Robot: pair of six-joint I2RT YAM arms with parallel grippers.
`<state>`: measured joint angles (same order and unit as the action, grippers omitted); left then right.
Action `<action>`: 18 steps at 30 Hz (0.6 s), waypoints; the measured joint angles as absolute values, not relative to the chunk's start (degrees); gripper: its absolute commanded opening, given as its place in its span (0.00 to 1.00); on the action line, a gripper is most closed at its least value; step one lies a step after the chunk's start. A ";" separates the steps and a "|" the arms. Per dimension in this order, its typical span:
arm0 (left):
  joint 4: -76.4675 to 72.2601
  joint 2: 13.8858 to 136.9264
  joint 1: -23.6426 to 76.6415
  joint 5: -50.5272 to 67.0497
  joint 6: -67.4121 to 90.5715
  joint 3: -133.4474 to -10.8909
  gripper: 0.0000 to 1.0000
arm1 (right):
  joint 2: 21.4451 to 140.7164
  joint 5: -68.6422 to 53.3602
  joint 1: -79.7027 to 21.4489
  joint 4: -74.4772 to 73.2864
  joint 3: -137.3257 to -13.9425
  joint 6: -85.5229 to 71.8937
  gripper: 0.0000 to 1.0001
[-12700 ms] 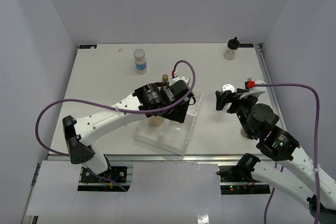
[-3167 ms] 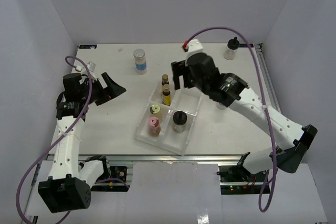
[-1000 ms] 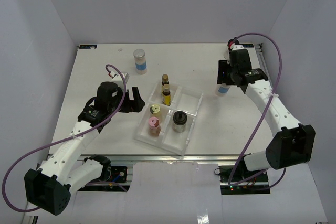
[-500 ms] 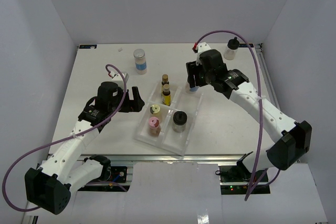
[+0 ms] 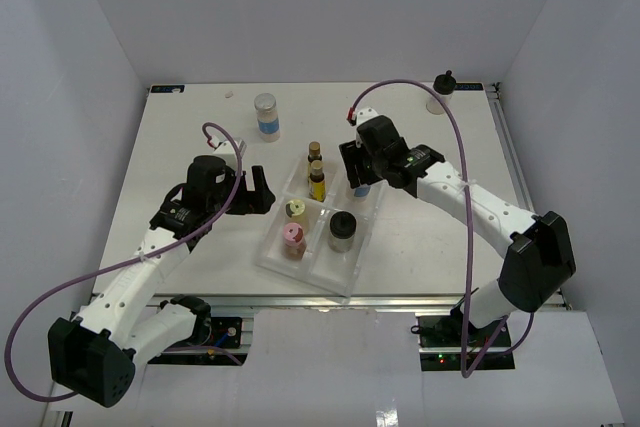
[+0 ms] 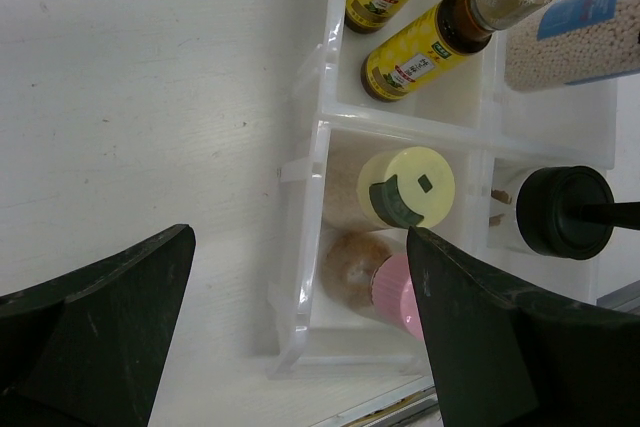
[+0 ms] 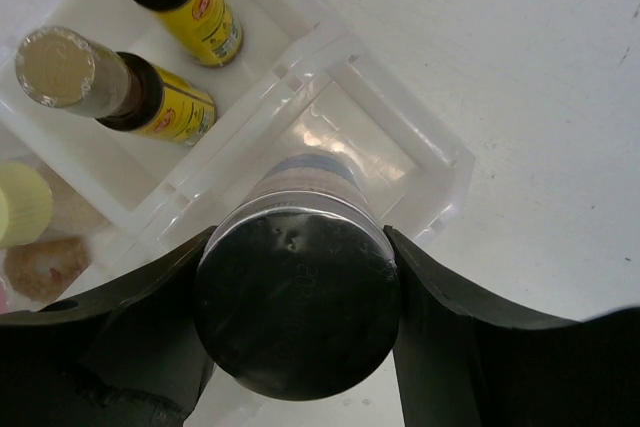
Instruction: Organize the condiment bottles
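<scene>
R. gripper gripped a silver-lidded blue-labelled jar by its sides, jaws about half closed. It held the jar upright at the far-right compartment of the clear divided tray. Whether the jar's base met the compartment floor could not be told from these views.

L. gripper hung spread to its widest, holding nothing, just beside the tray's left edge above the table.

In the tray, two slim amber bottles w/ yellow labels stood in the far-left compartment. A yellow-capped bottle & a pink-capped bottle shared the near-left one, close together. A black-capped jar sat in the near-right.

Outside the tray, a second blue-labelled jar stood upright toward the far left. Another black-capped jar stood at the far-right corner, both well apart from the tray.
</scene>
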<state>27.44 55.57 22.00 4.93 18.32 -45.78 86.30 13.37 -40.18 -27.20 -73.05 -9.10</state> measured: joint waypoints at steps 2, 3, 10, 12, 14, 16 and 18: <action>27.46 55.74 22.00 4.93 18.26 -45.76 0.98 | 86.30 13.37 -40.74 -26.75 -71.48 -9.63 0.08; 27.52 55.79 22.00 4.92 18.25 -45.77 0.98 | 86.30 13.38 -41.04 -26.78 -70.87 -9.90 0.08; 28.03 55.83 22.00 4.89 18.26 -45.78 0.98 | 86.28 14.17 -43.74 -24.96 -67.34 -11.41 0.08; 28.10 55.83 22.00 4.89 18.26 -45.78 0.98 | 86.28 14.22 -44.27 -24.18 -66.05 -11.90 0.08; 28.20 55.83 22.00 4.89 18.26 -45.78 0.98 | 86.28 14.48 -44.63 -23.41 -64.85 -12.44 0.10; 28.27 55.83 22.00 4.89 18.26 -45.76 0.98 | 86.21 14.92 -44.67 -22.57 -64.56 -12.90 0.16; 28.27 55.83 22.00 4.89 18.26 -45.78 0.98 | 86.21 15.30 -44.74 -21.57 -64.09 -13.24 0.23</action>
